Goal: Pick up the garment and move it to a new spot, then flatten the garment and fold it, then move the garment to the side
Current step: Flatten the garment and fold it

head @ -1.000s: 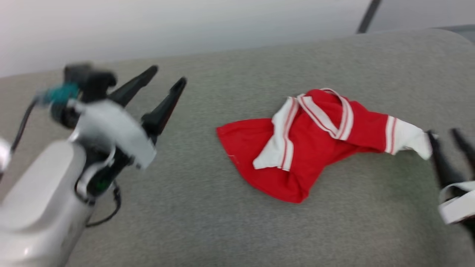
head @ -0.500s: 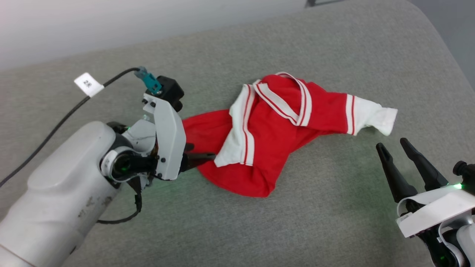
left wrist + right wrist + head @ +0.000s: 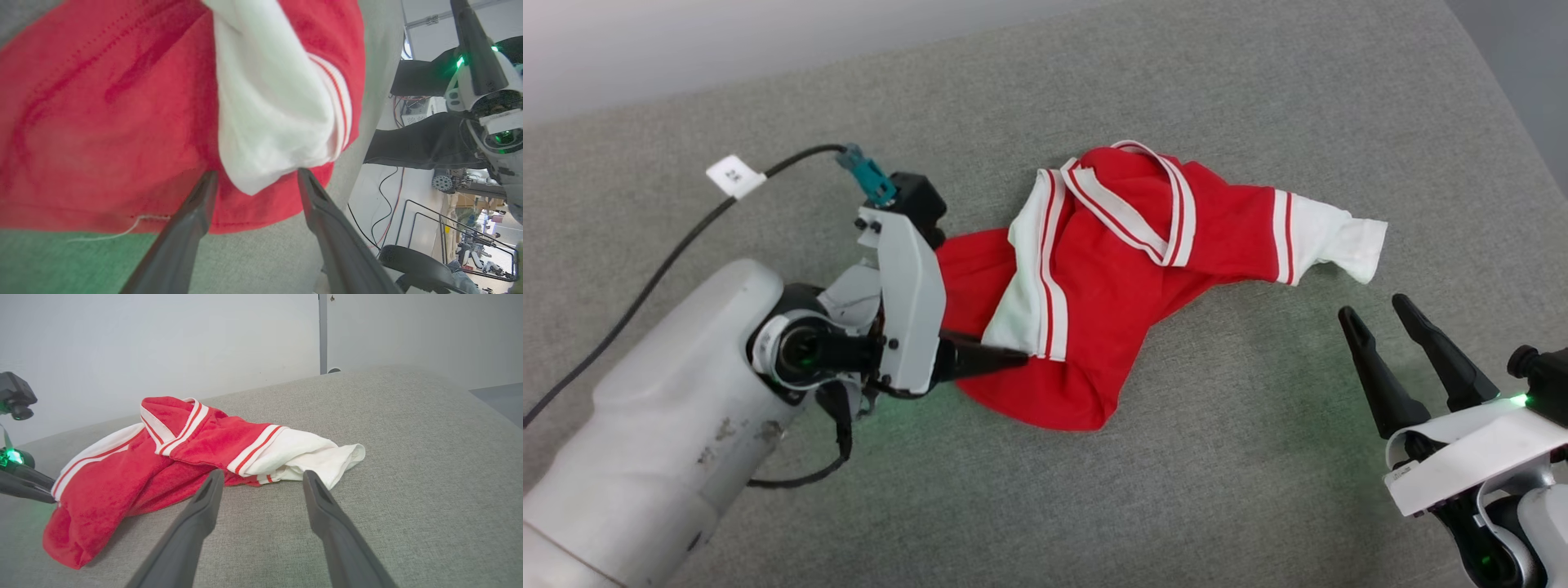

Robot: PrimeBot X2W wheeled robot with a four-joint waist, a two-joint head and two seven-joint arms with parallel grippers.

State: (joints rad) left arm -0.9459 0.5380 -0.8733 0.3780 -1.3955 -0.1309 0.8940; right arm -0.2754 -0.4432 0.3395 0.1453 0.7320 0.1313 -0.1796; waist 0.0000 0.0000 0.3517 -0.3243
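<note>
Garment [image 3: 1111,269]: 1 red jersey, crumpled in a heap mid-cushion, striped V-neck trim on top.
Sleeves: 2, white w/ red stripes; 1 [image 3: 1021,310] folded over the red body on L side, 1 [image 3: 1339,241] sticking out to R.
Cushion [image 3: 1258,490]: 1, grey fabric, carries the garment.
L jaws: wide; 2 dark fingers [image 3: 184,232] either side of the folded sleeve's corner, tips at the red hem, not closed on it.
R jaws: wide, empty; 2 fingers [image 3: 1372,376] near the outstretched sleeve, apart from it.
Cable [image 3: 805,153]: 1, black, w/ 1 white tag [image 3: 735,175], by L wrist.
</note>
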